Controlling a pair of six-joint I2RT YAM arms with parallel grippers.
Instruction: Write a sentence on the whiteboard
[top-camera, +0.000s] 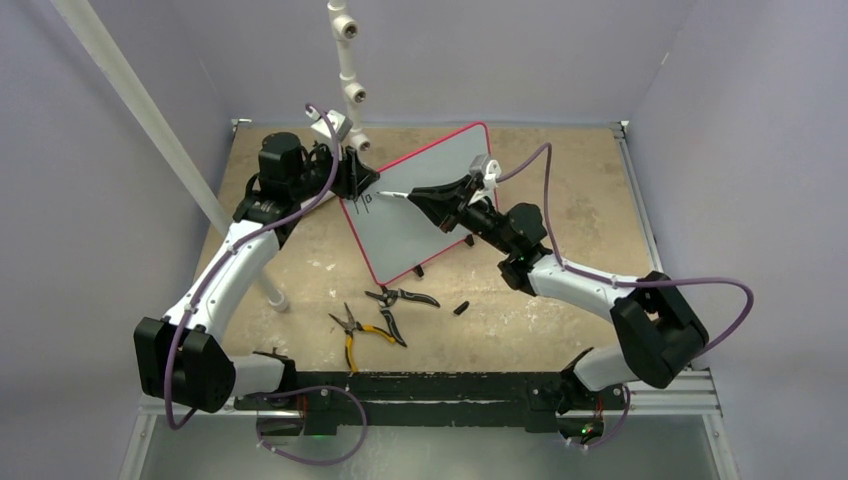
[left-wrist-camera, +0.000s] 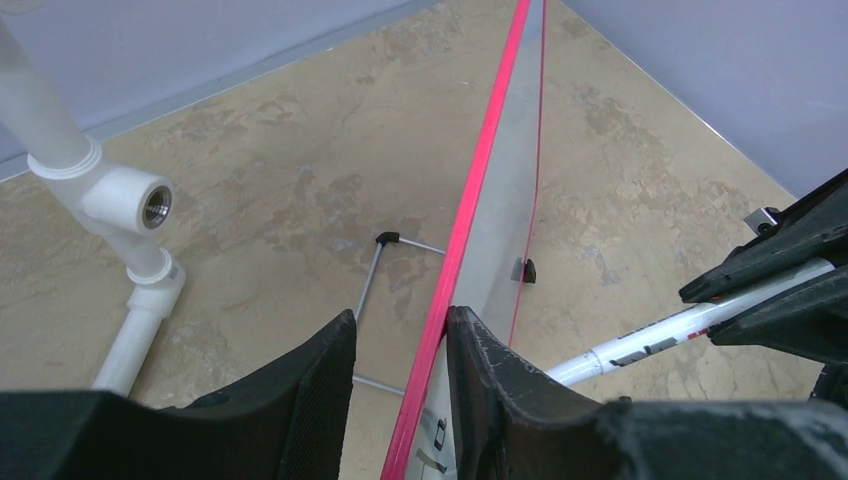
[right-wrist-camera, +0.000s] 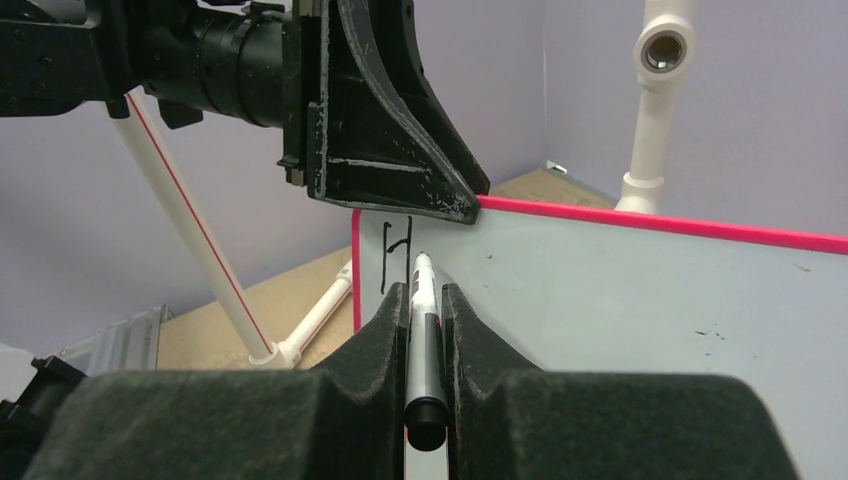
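Observation:
The whiteboard (top-camera: 430, 200) stands tilted on the table, white with a thin red frame (left-wrist-camera: 470, 200). My left gripper (top-camera: 358, 185) straddles its upper left edge. In the left wrist view the frame runs between the left gripper's (left-wrist-camera: 400, 318) fingers: one finger touches the board's face, the other stands off with a gap, so it is open. My right gripper (right-wrist-camera: 427, 288) is shut on a white and grey marker (right-wrist-camera: 425, 340), whose tip rests on the board (right-wrist-camera: 620, 290). Only a few black strokes of the sentence (right-wrist-camera: 398, 250), like a letter H, show near the board's corner.
Black-handled pliers (top-camera: 405, 297) and yellow-handled pliers (top-camera: 355, 335) lie on the table in front of the board, with a small black cap (top-camera: 461, 308) to their right. A white pipe stand (top-camera: 345, 60) rises behind the board. A slanted white pipe (top-camera: 150, 130) crosses the left side.

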